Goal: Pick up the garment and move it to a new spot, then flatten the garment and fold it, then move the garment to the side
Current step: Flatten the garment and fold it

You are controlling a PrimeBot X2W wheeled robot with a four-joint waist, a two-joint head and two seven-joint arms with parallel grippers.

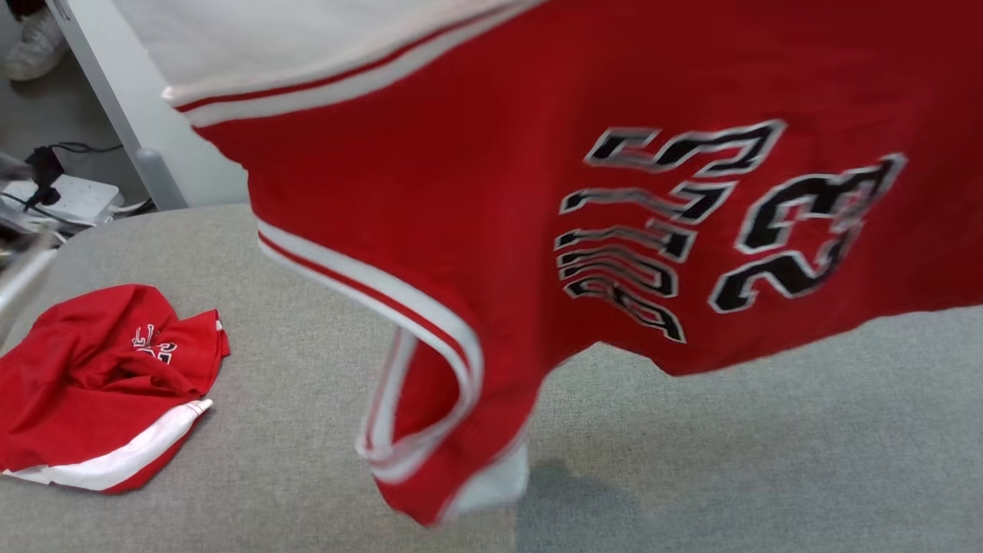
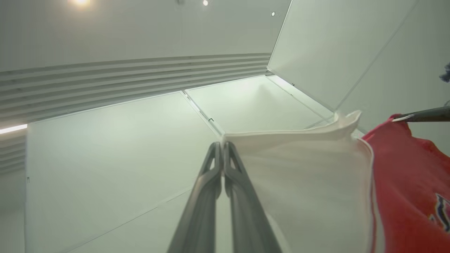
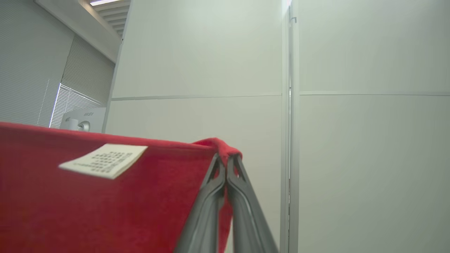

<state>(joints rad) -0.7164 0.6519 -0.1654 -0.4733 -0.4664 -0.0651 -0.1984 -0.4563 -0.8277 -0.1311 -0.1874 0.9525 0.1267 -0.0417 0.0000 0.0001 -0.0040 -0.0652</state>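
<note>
Left gripper (image 2: 223,144) and right gripper (image 3: 226,159) each clamp a top edge of the garment (image 1: 614,192), holding it stretched in the air above the grey table (image 1: 768,461), likely so it hangs open before being laid flat.

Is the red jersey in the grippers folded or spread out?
Spread out. The left gripper and right gripper each pinch one edge, and the jersey hangs open above the grey table.

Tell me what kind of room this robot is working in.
Probably an office or lab bay: pale partition panels, a monitor and window blinds behind the held red jersey, a power strip beside the grey table.
</note>
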